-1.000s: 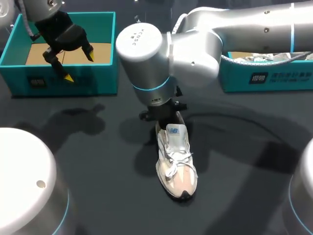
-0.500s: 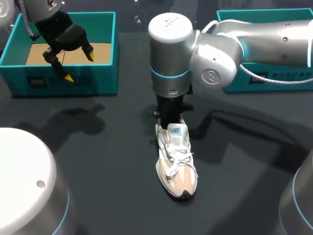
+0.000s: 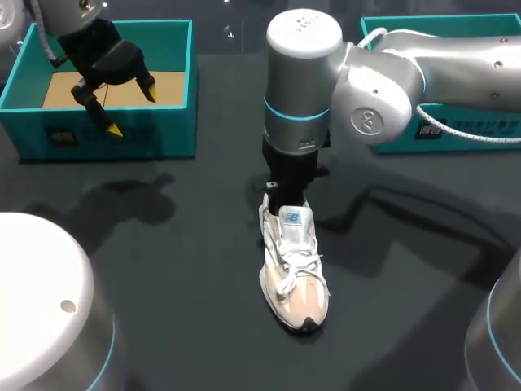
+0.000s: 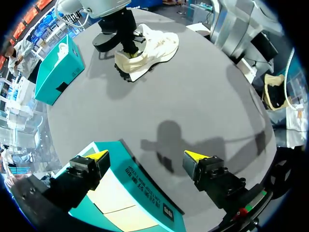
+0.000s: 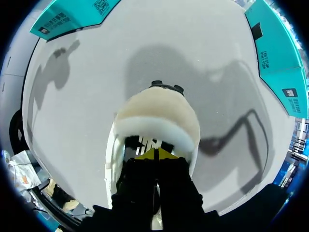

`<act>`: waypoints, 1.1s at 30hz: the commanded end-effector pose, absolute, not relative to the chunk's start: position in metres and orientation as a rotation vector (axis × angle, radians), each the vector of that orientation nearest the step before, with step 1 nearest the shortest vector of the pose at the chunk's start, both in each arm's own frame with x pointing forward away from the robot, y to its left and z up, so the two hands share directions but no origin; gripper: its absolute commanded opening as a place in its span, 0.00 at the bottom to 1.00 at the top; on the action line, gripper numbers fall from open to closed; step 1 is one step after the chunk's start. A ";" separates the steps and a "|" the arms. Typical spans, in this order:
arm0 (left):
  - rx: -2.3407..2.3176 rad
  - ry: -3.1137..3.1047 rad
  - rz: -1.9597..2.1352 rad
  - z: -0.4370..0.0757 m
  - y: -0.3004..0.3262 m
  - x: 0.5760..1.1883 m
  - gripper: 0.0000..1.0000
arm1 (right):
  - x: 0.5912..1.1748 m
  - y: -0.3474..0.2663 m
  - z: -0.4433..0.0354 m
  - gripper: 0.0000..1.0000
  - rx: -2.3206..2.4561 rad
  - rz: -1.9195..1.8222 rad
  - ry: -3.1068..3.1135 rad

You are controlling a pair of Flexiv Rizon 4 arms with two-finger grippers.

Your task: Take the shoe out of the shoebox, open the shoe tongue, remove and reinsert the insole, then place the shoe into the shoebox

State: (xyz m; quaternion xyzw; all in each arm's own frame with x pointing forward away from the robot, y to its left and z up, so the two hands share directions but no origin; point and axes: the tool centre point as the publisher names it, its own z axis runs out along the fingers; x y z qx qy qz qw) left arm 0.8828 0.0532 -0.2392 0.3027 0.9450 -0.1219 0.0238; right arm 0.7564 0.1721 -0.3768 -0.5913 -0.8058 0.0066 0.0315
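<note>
The white-and-pink laced sneaker (image 3: pixel 293 273) stands upright mid-bench (image 3: pixel 163 269) (toe toward the near edge), well apart from the open teal cardboard shoebox (image 3: pixel 146 134) at far left.

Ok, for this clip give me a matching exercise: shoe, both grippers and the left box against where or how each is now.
1. shoe
2. left gripper
3. right gripper
4. left box

A. fingers together, at the shoe's heel
B. teal, tan floor showing
C. fingers apart, over the box's edge
D. upright on the dark table

Pairs: 1-D, 2-C, 3-A, 4-B
</note>
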 end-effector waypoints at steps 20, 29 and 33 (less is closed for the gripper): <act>0.938 2.925 -0.375 -0.239 0.054 0.882 1.00 | 0.734 0.175 -0.363 0.37 -1.792 0.143 -2.419; 0.938 2.925 -0.375 -0.239 0.054 0.882 1.00 | 0.730 0.178 -0.358 0.48 -1.798 0.190 -2.401; 0.938 2.925 -0.375 -0.239 0.054 0.882 1.00 | 0.729 0.178 -0.357 0.49 -1.801 0.205 -2.394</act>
